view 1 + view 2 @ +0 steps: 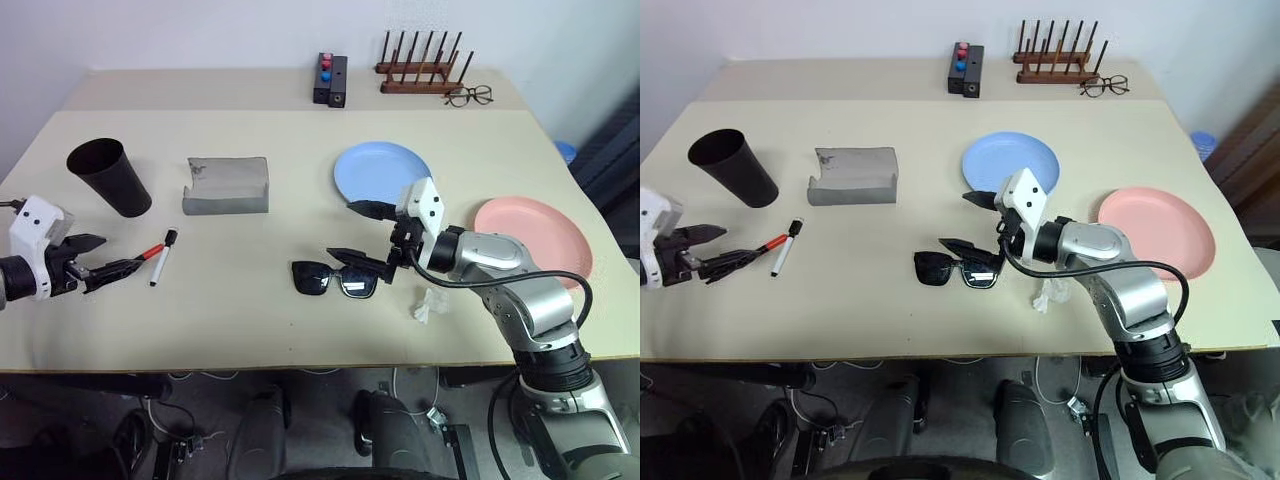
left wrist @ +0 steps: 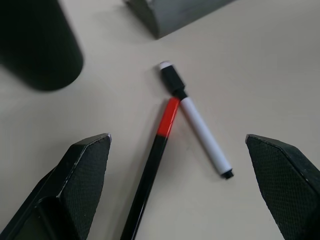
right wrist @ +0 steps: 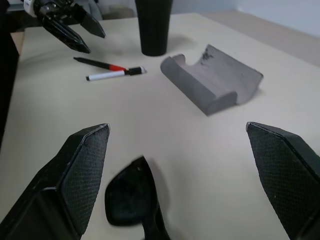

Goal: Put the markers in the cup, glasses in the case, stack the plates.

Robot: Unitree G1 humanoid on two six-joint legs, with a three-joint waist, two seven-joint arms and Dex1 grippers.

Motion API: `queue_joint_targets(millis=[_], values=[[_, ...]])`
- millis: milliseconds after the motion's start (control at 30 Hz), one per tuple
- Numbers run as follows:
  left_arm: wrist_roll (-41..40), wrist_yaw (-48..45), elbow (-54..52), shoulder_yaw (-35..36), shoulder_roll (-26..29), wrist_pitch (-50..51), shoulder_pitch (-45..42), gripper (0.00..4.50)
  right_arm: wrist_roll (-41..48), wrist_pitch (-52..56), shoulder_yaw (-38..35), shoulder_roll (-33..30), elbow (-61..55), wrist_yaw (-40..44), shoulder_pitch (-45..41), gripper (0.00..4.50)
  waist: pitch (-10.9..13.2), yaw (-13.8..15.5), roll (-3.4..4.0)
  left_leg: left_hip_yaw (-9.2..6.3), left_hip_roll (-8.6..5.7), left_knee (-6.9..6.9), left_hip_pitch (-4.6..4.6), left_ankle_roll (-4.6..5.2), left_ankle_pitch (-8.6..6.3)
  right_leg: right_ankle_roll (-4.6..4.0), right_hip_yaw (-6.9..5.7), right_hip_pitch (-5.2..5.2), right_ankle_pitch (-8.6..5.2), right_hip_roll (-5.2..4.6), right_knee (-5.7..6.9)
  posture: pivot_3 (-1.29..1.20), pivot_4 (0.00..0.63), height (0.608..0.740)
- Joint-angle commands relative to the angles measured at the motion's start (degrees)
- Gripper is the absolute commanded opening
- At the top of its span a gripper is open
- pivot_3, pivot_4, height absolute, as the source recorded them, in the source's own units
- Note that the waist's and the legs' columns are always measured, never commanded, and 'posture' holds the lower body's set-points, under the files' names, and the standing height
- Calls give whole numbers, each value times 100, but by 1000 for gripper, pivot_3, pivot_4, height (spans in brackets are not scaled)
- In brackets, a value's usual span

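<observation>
Both eye views look forward and down from the head over the whole table (image 1: 300, 330) — nearly identical scenes. The left wrist view sits close above the markers (image 2: 190, 125); the right wrist view looks low across the table — sharing those markers and the cup (image 3: 154, 25).

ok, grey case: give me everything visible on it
The case is a grey, soft-looking rectangular pouch, lying open on the table between the black cup and the blue plate. Its ends curl upward and one top corner looks scuffed or torn. It is empty, and nothing touches it but the table.
</observation>
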Motion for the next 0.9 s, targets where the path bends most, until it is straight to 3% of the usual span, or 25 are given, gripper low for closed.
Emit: queue_joint_targets(millis=[33,333,533,867,900], values=[[513,-338,659,-388,359,-563,-467,4500,37,-79,-228,-69,-320,-71,80,4466,0,-2,-1,0,1,-2,0,1,2,0,0,-5,0,2,4,0,150,740],[1447,-546,2288,-1079,435,-1752,-1555,4500,71,-16,-355,-103,-504,-206,259,4466,-1,13,-2,4,3,-1,-2,2,4,1,1,-3,0,3,4,0,150,740],[1380,-1453,2413,-1412,316,-1483,-1573,4500,113,-14,-383,-93,-435,-191,136,4466,-1,11,-2,4,3,-1,-2,2,5,1,1,-3,0,2,4,0,150,740],[1994,-1423,3624,-1821,-95,-2193,-2278,4500,175,61,-501,-210,-477,-149,109,4466,-3,13,-5,4,3,3,0,5,6,15,1,1,8,2,9,0,150,740],[2052,-1426,3711,-1859,-112,-2234,-2327,4243,184,65,-514,-227,-484,-148,117,4490,-3,15,-5,3,3,4,0,5,6,16,1,1,8,2,14,0,150,740]])
